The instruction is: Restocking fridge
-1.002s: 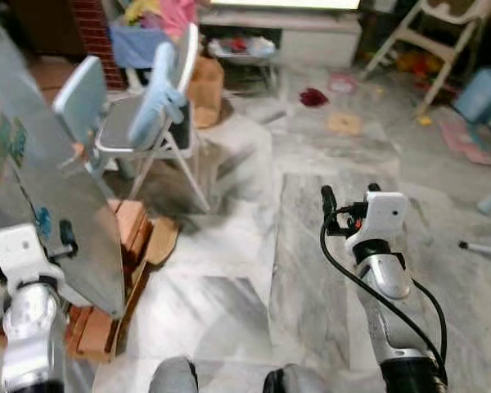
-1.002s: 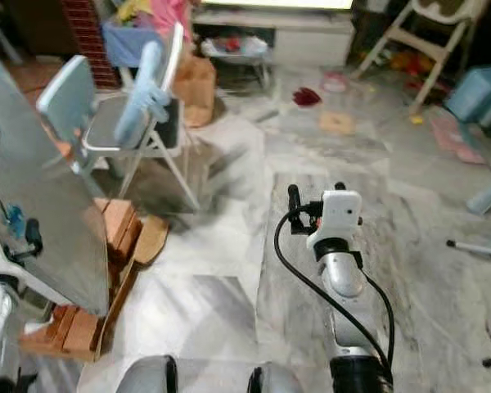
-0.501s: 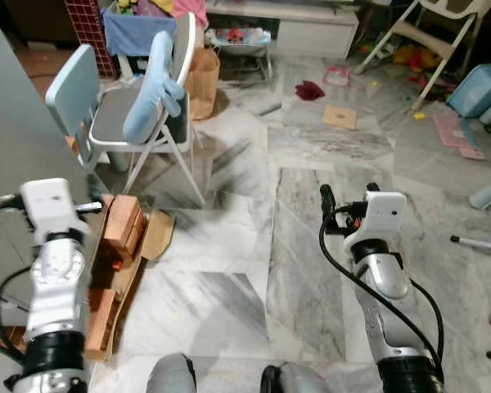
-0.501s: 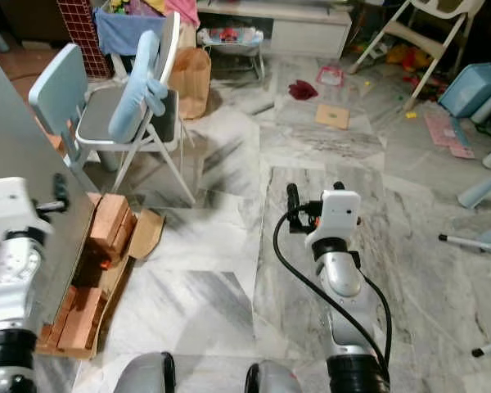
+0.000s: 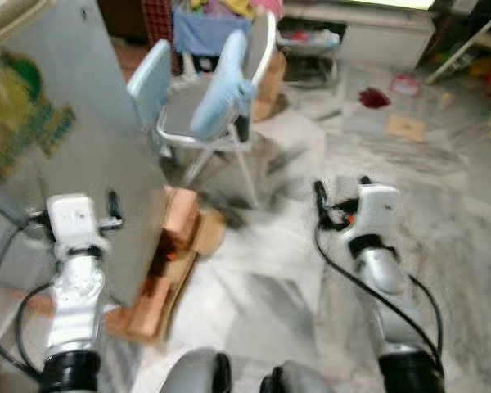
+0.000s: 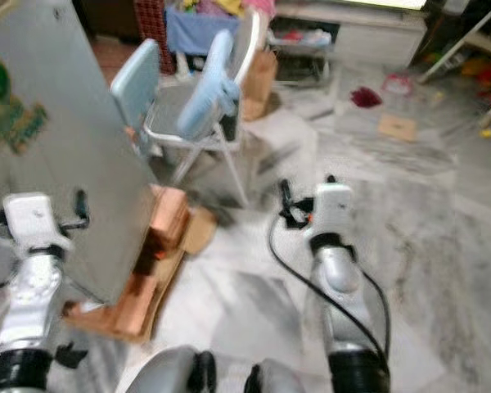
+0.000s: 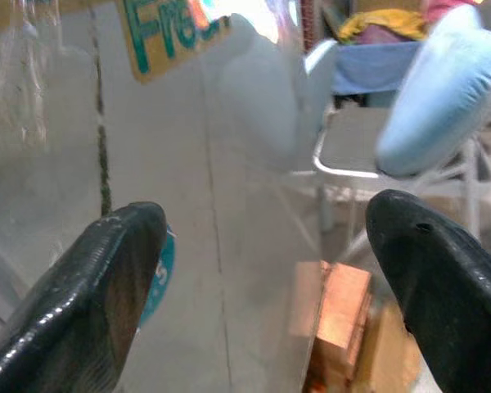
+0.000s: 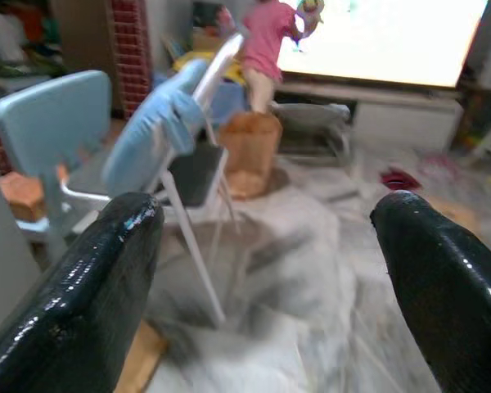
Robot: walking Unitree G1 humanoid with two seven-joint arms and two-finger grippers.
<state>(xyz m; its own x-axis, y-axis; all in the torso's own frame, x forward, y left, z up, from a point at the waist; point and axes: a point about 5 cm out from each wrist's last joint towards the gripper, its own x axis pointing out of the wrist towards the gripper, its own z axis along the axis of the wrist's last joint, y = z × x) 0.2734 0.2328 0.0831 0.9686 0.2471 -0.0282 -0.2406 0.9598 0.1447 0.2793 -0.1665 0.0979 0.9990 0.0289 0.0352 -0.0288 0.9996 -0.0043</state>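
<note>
Fridge (image 5: 74,123) stands at the robot's left, its grey metallic side panel carrying a green and yellow sticker (image 5: 20,115) and running down to a lower front corner close to the left arm. Just beside that corner a flat cardboard tray of reddish-brown blocks (image 5: 168,254) lies on the floor, against the foot of the fridge. Beyond the tray, a folding chair (image 5: 217,106) with white legs and a pale blue cushion draped over its back stands near the fridge edge, a second pale blue chair (image 6: 135,82) just behind it. Open marble floor (image 5: 442,213) spreads ahead of the right arm and off to the right.

The left gripper (image 7: 262,270) hangs in front of the fridge panel, its two black fingers (image 7: 106,278) spread wide apart with nothing between them; whether they touch the panel cannot be told. The right gripper (image 8: 270,278) is raised over the bare floor, its fingers (image 8: 434,270) likewise wide apart and holding nothing, pointed toward the folding chair.

The floor is grey-veined white marble. Farther back are a brown paper bag (image 8: 245,151), a low white cabinet (image 5: 385,33) and small scattered items, with a person in a pink top (image 8: 266,53) at the far side of the room. The head views are blurred.
</note>
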